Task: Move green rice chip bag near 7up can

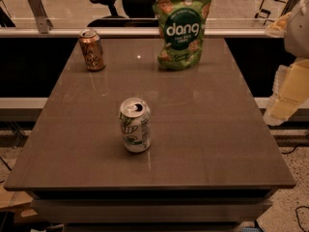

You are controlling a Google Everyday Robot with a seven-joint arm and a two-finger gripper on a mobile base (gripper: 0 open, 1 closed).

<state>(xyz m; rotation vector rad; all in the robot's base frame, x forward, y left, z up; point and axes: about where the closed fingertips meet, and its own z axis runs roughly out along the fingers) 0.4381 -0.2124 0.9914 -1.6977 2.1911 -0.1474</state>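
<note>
The green rice chip bag (pixel 182 31) stands upright at the far side of the brown table (pixel 203 129), right of centre, with white "dang" lettering. The 7up can (pixel 135 124) stands upright near the table's middle front, white and green with a silver top. My gripper (pixel 288 93) is at the right edge of the view, off the table's right side, well away from both the bag and the can. It holds nothing that I can see.
An orange-brown can (pixel 91 50) stands at the far left of the table. A white rail (pixel 120 32) runs behind the table, with an office chair (pixel 130 4) beyond it. The floor shows at lower right.
</note>
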